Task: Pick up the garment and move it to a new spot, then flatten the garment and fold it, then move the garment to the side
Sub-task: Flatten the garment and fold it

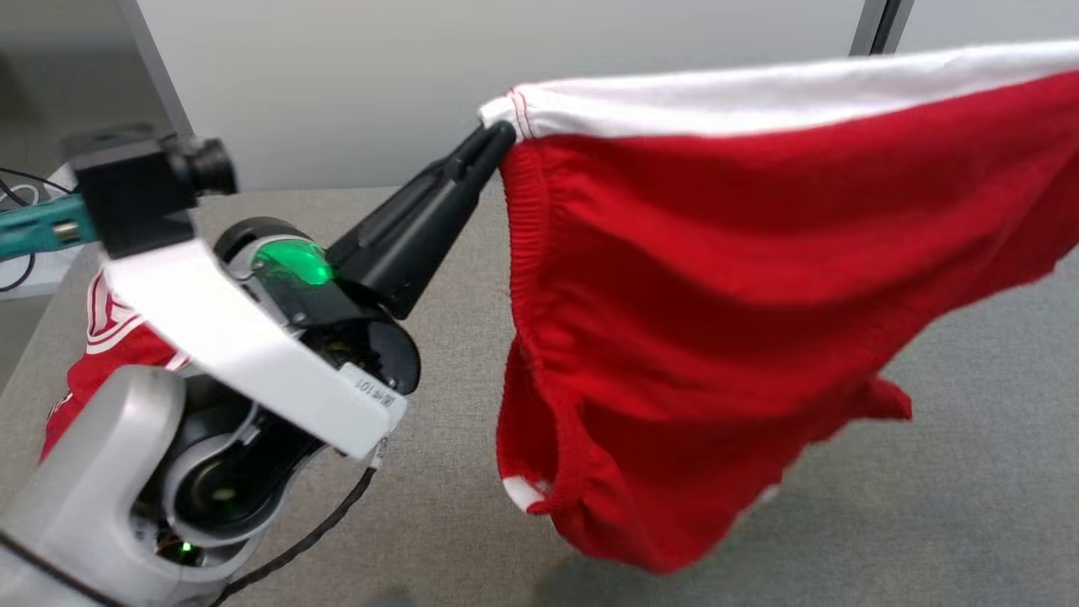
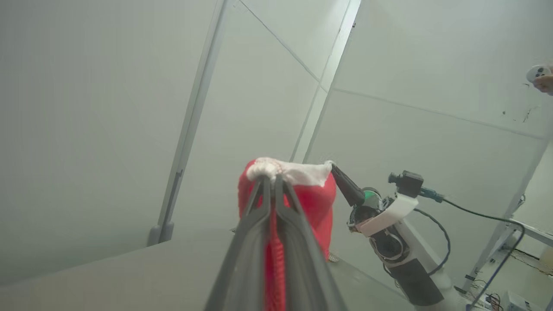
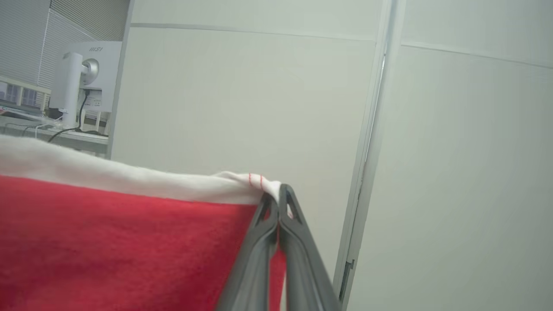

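Note:
The garment [image 1: 716, 295] is red knit with a white band along its top edge. It hangs stretched in the air above the grey table [image 1: 969, 472], its lower folds close to the surface. In the head view my left gripper [image 1: 501, 135] comes in from the left and is shut on the band's stitched corner. The band's other end appears in the right wrist view, with the right gripper [image 3: 278, 192] closed and the garment [image 3: 108, 242] running off to the left. My left gripper [image 2: 270, 177] is shut on the opposite white corner of the garment [image 2: 317, 203]. Beyond it the right gripper [image 2: 332, 166] holds the far end.
Another piece of red and white cloth [image 1: 105, 324] lies on the table under my left arm at the left edge. Pale partition walls [image 1: 354, 84] close off the back. A monitor [image 3: 84, 73] stands on a desk behind. A person's hand holding a controller [image 2: 540, 77] is at the upper right.

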Controlling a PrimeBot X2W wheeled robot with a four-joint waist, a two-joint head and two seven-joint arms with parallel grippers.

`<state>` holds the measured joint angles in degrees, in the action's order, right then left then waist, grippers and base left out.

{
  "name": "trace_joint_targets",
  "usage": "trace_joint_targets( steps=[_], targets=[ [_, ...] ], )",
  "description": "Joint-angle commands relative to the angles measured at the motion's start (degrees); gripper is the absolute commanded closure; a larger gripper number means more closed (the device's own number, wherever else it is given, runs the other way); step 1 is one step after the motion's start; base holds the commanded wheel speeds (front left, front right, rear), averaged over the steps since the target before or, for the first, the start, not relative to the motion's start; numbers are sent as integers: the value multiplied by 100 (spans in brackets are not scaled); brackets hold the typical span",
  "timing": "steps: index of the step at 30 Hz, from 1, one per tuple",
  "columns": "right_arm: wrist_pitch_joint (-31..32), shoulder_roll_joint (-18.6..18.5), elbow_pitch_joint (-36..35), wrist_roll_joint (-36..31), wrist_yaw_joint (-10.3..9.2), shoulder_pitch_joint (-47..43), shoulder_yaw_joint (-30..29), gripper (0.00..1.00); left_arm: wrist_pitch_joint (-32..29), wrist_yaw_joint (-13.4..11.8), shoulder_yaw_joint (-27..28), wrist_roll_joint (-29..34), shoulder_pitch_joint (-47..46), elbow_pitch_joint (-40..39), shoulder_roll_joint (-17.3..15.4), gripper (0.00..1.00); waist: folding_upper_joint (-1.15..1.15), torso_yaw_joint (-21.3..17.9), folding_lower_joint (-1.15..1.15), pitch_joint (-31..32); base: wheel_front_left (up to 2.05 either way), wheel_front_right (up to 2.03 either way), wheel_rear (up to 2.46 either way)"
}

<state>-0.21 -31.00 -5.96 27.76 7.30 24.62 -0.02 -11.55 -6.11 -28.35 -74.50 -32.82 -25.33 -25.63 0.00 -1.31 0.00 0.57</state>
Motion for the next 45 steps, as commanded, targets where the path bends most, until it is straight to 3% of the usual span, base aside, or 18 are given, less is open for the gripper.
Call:
trace_joint_targets(
  steps=[1, 4, 7, 9, 12, 13, 17, 20, 25, 31, 36, 45],
  targets=[
    [204, 48, 78, -43, 19, 215, 203, 100, -42, 11, 98, 140, -337, 237, -125, 100, 0, -17, 0, -89, 0, 0, 0],
    [483, 309, 830, -112, 19, 700, 617, 100, 11, 233, -195, 464, -664, 1243, 72, 100, 0, -28, 0, -279, 0, 0, 0],
    [456, 525, 2094, -203, 19, 1628, 1160, 100, 309, 807, -445, 912, -1356, 2601, 437, 100, 0, -36, 0, -370, 0, 0, 0],
    [180, 654, 3013, -365, 19, 2471, 1472, 100, 753, 1031, -462, 1270, -1993, 3681, 759, 100, 0, -61, 0, -397, 0, 0, 0],
    [-536, 878, 4180, -827, 19, 3813, 1728, 100, 1649, 1236, -473, 1892, -3084, 5031, 1100, 100, 0, -147, 0, -506, 0, 0, 0],
    [-536, 878, 4180, -827, 19, 3813, 1728, 100, 1649, 1236, -473, 1892, -3084, 5031, 1100, 100, 0, -147, 0, -506, 0, 0, 0],
    [-1205, 1125, 5263, -1706, 19, 5143, 2148, 100, 2419, 1352, -591, 2018, -4043, 5881, 1332, 100, 0, -258, 0, -832, 0, 0, 0],
    [-1313, 1198, 5772, -2011, 19, 5403, 2687, 100, 2542, 1357, -1141, 1790, -4054, 5803, 1235, 100, 0, -316, 0, -1195, 0, 0, 0],
    [-1424, 1270, 6246, -1894, 19, 4886, 3204, 100, 2646, 1358, -2121, 1481, -3482, 5421, 760, 100, 0, -481, 0, -1877, 0, 0, 0],
    [-1469, 1294, 6442, -1573, 19, 4196, 3477, 100, 2653, 1359, -2145, 1858, -2781, 5045, 421, 100, 0, -699, 0, -2585, 0, 0, 0],
    [-1476, 1009, 6088, -1353, 19, 3595, 3365, 100, 2654, 1359, -2321, 2320, -2000, 4351, 276, 100, 0, -636, 0, -2641, 0, 0, 0],
    [-1477, 265, 5043, -1262, 19, 2013, 2726, 100, 2654, 1360, -2992, 3215, -906, 3287, -36, 100, 0, -156, 0, -2324, 0, 0, 0]
  ],
)
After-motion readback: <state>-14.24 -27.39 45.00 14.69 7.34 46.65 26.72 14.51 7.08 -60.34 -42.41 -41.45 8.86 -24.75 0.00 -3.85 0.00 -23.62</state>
